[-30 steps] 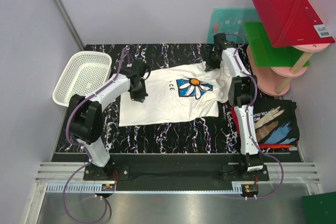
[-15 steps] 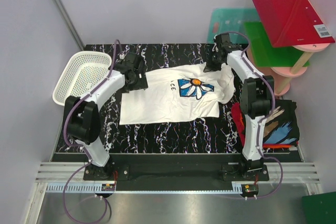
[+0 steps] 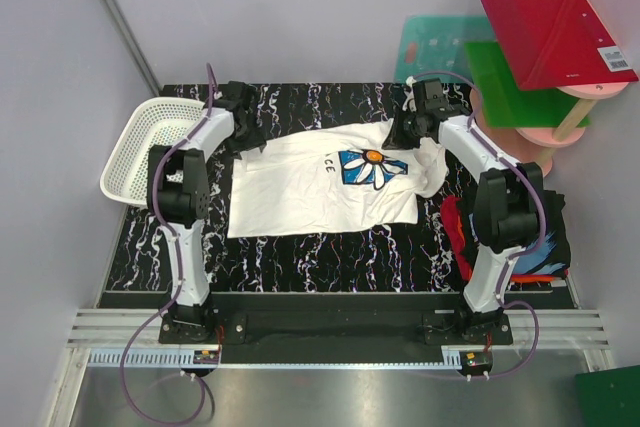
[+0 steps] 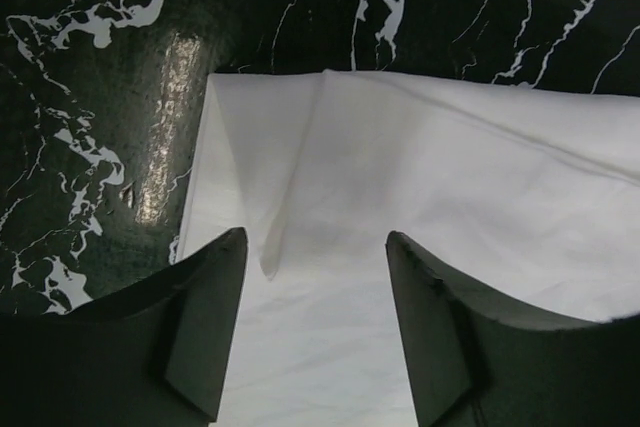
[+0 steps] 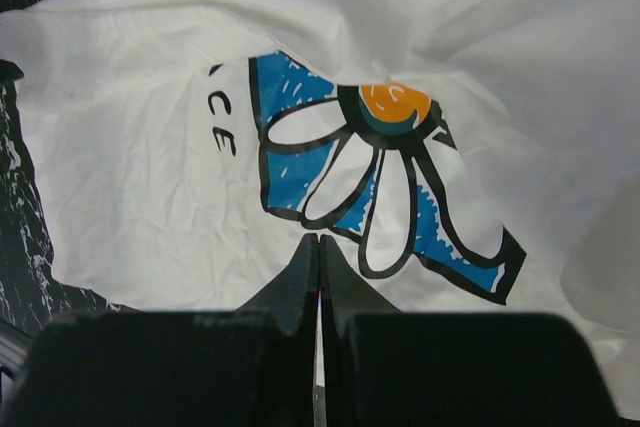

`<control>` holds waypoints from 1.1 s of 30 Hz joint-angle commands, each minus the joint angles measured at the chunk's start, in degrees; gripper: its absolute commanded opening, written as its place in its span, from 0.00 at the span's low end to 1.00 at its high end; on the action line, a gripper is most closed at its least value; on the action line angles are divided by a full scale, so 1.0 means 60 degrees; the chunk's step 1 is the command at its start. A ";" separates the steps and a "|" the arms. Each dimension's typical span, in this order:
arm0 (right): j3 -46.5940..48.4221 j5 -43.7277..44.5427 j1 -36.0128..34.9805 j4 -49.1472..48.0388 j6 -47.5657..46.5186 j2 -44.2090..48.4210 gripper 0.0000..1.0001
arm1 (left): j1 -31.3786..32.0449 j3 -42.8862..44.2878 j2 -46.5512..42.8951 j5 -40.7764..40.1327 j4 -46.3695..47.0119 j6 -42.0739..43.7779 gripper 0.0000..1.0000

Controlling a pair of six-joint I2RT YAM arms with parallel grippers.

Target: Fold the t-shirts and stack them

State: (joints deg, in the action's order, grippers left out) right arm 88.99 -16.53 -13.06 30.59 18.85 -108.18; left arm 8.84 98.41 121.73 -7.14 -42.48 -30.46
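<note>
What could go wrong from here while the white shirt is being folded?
1. The left end effector hangs open over a folded-over corner of the white t-shirt; closing there, it may pinch only the top flap.
2. The cloth is bunched on the right, beside the shut right end effector, so the fold may come out uneven.
3. The right arm reaches over the black t-shirt and might drag it.
</note>
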 commanded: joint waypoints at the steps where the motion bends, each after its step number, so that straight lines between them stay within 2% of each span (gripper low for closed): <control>1: -0.0344 -0.0569 -0.0108 -0.0630 0.0066 0.0320 0.00 | 0.0006 0.0838 0.0218 0.0457 0.0180 -0.0007 0.64; 10: -0.0550 -0.0833 -0.0138 -0.0733 0.0037 0.0159 0.00 | -0.0038 0.1484 0.1141 0.0559 0.0283 0.0023 0.57; 12: -0.0564 -0.0833 -0.0152 -0.0733 0.0022 0.0145 0.00 | -0.0067 0.1499 0.1273 0.0676 0.0283 -0.0035 0.51; 14: -0.0564 -0.0833 -0.0138 -0.0748 0.0008 0.0101 0.00 | -0.0067 0.1469 0.1274 0.0692 0.0298 -0.0051 0.37; 15: -0.0564 -0.0848 -0.0152 -0.0733 0.0007 0.0071 0.00 | -0.0067 0.1440 0.1259 0.0662 0.0298 -0.0065 0.03; 16: -0.0564 -0.0862 -0.0153 -0.0747 0.0036 0.0028 0.00 | -0.0067 0.1425 0.1230 0.0633 0.0283 -0.0080 0.00; 24: -0.0857 -0.0980 -0.0182 -0.0865 0.0066 -0.0031 0.00 | -0.0067 0.0562 0.0074 0.0003 0.0488 0.0110 0.00; 25: -0.0886 -0.0994 -0.0182 -0.0894 0.0081 -0.0046 0.00 | -0.0082 0.0518 -0.0029 -0.0084 0.0503 0.0154 0.04; 28: -0.0930 -0.1067 -0.0211 -0.0938 0.0110 -0.0090 0.00 | -0.0140 0.0546 -0.0132 -0.0042 0.0561 0.0286 0.46; 29: -0.0959 -0.1111 -0.0240 -0.0952 0.0110 -0.0104 0.00 | -0.0155 0.0546 -0.0089 -0.0027 0.0590 0.0272 0.67; 31: -0.0989 -0.1126 -0.0241 -0.0982 0.0110 -0.0134 0.00 | -0.0214 0.0590 0.0028 -0.0026 0.0576 0.0257 0.76; 33: -0.1033 -0.1141 -0.0255 -0.0996 0.0096 -0.0148 0.00 | -0.0272 0.0649 0.0204 -0.0012 0.0591 0.0213 0.78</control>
State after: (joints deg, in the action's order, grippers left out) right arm 83.13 -21.82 -13.72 26.79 19.31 -108.77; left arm 8.19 101.47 124.38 -6.04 -40.38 -29.47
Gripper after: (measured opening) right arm 0.008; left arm 0.762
